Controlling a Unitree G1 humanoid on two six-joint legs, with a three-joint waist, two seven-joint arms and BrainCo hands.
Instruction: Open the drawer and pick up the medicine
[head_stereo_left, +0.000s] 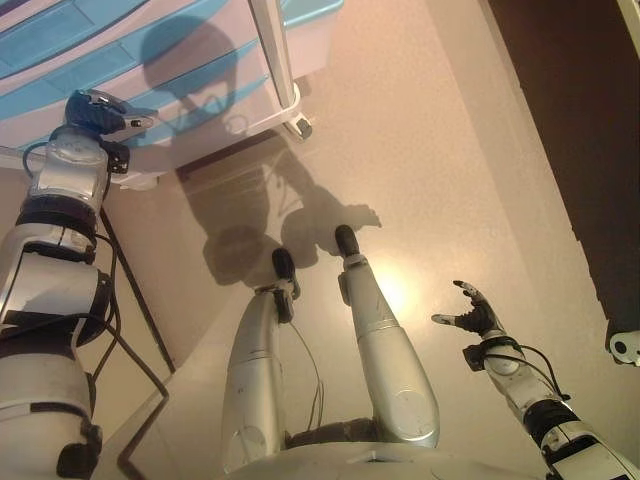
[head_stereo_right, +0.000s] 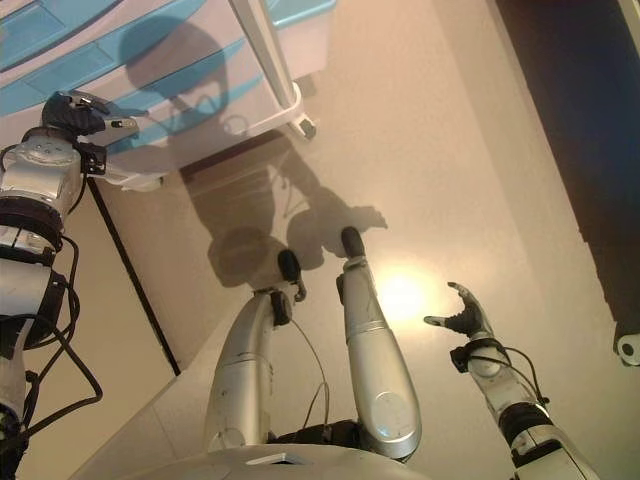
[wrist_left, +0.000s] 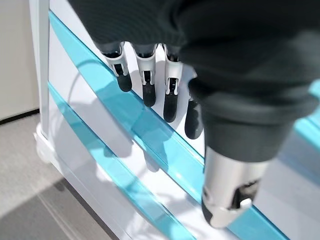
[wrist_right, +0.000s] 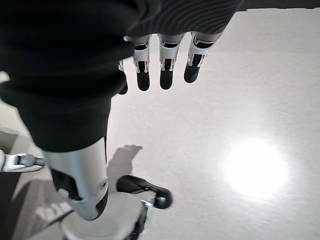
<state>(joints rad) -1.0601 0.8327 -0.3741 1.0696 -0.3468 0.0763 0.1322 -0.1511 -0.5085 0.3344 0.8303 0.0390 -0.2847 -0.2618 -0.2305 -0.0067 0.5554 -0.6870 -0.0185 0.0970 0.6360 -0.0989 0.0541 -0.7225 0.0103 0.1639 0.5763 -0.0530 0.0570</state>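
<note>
- white drawer unit w/ translucent blue drawer fronts stands at upper left of the head views, on casters; one caster shows at its near corner.
- all drawer fronts in view look flush w/ the frame, none pulled out.
- left hand is raised up against the unit's lower front, by a blue drawer front.
- left wrist view: fingers hang relaxed in a row, slightly apart, dark tips just in front of the blue strip; can't tell if they touch it. nothing held.
- thumb juts out apart from the fingers, also just over the blue strip.
- right hand is low at the right, well apart from the unit, over bare beige floor.
- right wrist view: fingers straight-ish and loose, side by side, thumb out to the side, holding nothing.
- medicine: not visible in any view, not in either hand.
- dark panel runs along the far right edge of the floor.
</note>
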